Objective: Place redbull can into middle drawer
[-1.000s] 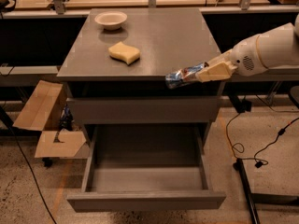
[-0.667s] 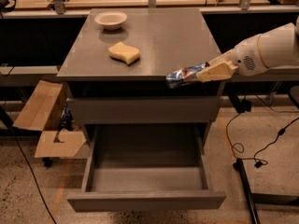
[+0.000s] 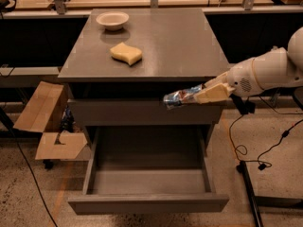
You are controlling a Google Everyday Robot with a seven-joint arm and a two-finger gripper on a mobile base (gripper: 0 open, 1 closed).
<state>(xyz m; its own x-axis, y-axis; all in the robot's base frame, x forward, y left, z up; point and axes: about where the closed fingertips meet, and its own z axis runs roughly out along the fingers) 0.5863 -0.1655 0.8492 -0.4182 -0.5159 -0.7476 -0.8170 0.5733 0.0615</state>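
Note:
The redbull can (image 3: 176, 97), blue and silver, lies sideways in my gripper (image 3: 196, 95), which is shut on it. The gripper reaches in from the right and holds the can in front of the cabinet's upper front panel, just below the top's front edge. The middle drawer (image 3: 147, 203) is pulled open below, with a bare grey floor. The can hangs above the drawer's right rear part.
A yellow sponge (image 3: 126, 53) and a white bowl (image 3: 112, 20) sit on the cabinet top (image 3: 180, 46). An open cardboard box (image 3: 45, 122) stands on the floor at left. A stand and cables (image 3: 246, 164) are on the floor at right.
The gripper with the can has moved slightly lower and left, off the cabinet's front edge.

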